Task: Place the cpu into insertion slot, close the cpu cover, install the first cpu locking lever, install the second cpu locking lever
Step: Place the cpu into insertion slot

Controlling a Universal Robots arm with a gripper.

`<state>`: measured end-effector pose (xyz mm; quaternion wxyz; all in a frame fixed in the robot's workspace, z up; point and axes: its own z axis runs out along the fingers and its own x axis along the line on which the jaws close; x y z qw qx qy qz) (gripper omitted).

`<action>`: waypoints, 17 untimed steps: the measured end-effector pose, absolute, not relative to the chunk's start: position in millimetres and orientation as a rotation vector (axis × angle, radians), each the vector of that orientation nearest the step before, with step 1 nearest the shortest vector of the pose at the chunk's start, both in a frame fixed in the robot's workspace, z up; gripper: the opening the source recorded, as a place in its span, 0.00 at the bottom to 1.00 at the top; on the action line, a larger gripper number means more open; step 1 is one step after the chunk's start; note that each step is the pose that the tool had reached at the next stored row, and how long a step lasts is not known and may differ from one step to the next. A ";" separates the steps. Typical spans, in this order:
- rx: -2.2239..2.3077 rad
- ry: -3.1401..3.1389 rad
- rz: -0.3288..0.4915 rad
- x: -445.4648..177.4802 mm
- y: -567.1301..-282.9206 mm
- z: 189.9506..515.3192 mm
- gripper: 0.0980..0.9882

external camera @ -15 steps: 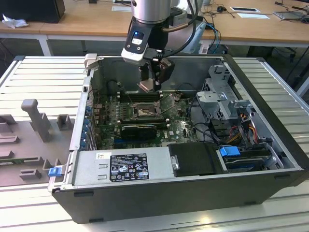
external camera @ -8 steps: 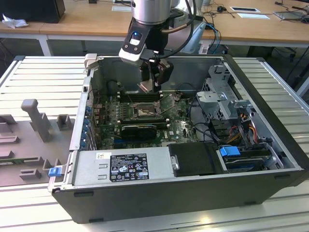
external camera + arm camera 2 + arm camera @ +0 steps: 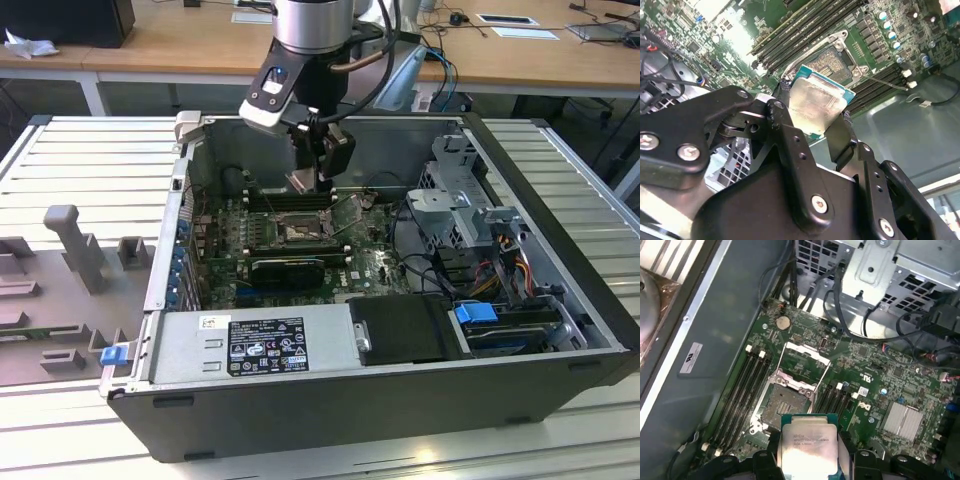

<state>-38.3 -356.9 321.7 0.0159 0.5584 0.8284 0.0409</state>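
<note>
Above insertion slot [image 3: 785,410] | end effector [image 3: 814,131] clamped on cpu [image 3: 816,102] | cpu cover [image 3: 807,352] open

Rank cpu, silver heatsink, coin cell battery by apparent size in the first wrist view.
1. cpu, though it is nearest the camera, so its lead is unsure.
2. silver heatsink.
3. coin cell battery, clearly smallest.
</note>
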 end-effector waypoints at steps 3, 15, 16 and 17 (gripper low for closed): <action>1.786 2.541 0.126 -38.3 -356.9 320.9 0.49; 1.972 2.392 0.122 -38.3 -356.9 317.5 0.49; 1.987 2.379 0.121 -38.3 -356.9 317.1 0.49; 2.004 2.364 0.121 -38.3 -356.9 316.6 0.49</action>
